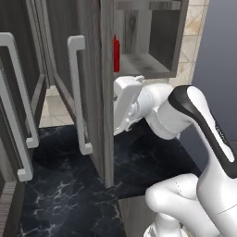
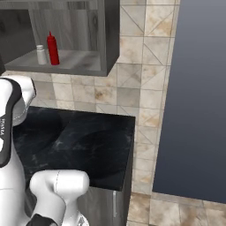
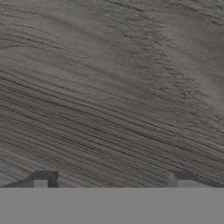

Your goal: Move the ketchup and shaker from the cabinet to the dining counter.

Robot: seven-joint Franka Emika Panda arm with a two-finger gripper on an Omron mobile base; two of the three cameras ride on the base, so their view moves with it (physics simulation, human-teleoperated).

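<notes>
A: Gripper [image 3: 109, 183]: your two dark finger tips stand wide apart at the bottom of the hand view, released, nothing between them. Grey wood grain runs across that frame just ahead of them.

B: Which surface is that?

A: You cannot tell for certain. In the left base view your white hand sits at frame centre, pressed close behind the edge of the open cabinet door [image 1: 95, 92], a tall grey wood-grain panel with a slim pale bar handle [image 1: 78, 92].

B: Item: ketchup?

A: Ketchup [image 2: 53, 48]: slim red squeeze bottle, narrower nozzle on top, smooth. Upright, long axis vertical, nozzle up. You find it upper left of the right base view, on the cabinet [image 2: 103, 39] floor; in the left base view it shows as a red sliver at upper centre past the door edge.

B: Item: shaker?

A: Shaker [image 2: 41, 54]: stubby pale cylinder, lighter cap, upright, just beside the ketchup toward the frame's left. Shorter than the bottle.

B: Arm pose?

A: Your arm rises from the lower right of the left base view, elbow bent, forearm reaching toward frame centre, below the cabinet opening. Under it lies a black counter [image 2: 88, 145] with white marble veining; beige tiles back the wall [image 2: 137, 88].
</notes>
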